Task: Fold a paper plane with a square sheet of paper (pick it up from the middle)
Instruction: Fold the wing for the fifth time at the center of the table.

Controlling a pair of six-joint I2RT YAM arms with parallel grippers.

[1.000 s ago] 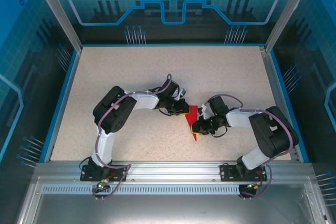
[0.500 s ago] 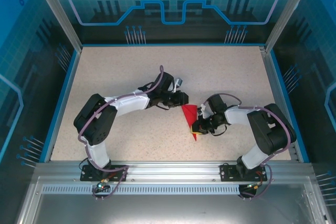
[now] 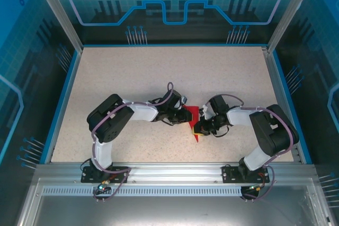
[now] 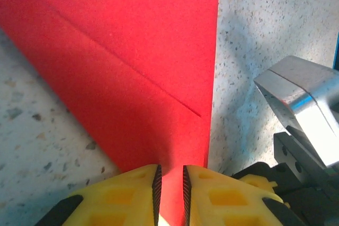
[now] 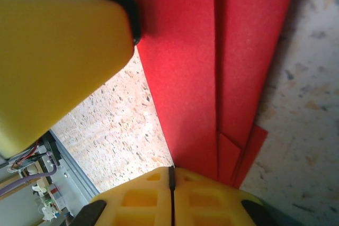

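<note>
The folded red paper (image 3: 193,116) is lying flat on the speckled surface (image 3: 132,72), near the middle and towards the near edge, tapering to a point that is facing the arm bases. Both arms are reaching inward and meeting over it, the left tool (image 3: 185,117) sitting at its left edge and the right tool (image 3: 199,128) at its right edge, a little closer to the point.

From the left wrist, the paper (image 4: 132,78) is showing a straight diagonal crease. The left tool (image 4: 169,183) is standing almost closed, with a thin slit between its yellow fingers (image 4: 127,197) and red showing through that slit; I cannot tell whether it is pinching the paper or just resting over it.

From the right wrist, the paper (image 5: 201,78) is showing long lengthwise folds and stacked layers at one corner. The right tool (image 5: 171,189) is fully closed, its fingers (image 5: 212,199) pressing together along a dark seam right at the paper's edge; I cannot tell whether any paper is caught between them. One finger of the left tool (image 5: 63,51) is overlapping the paper's left edge
</note>
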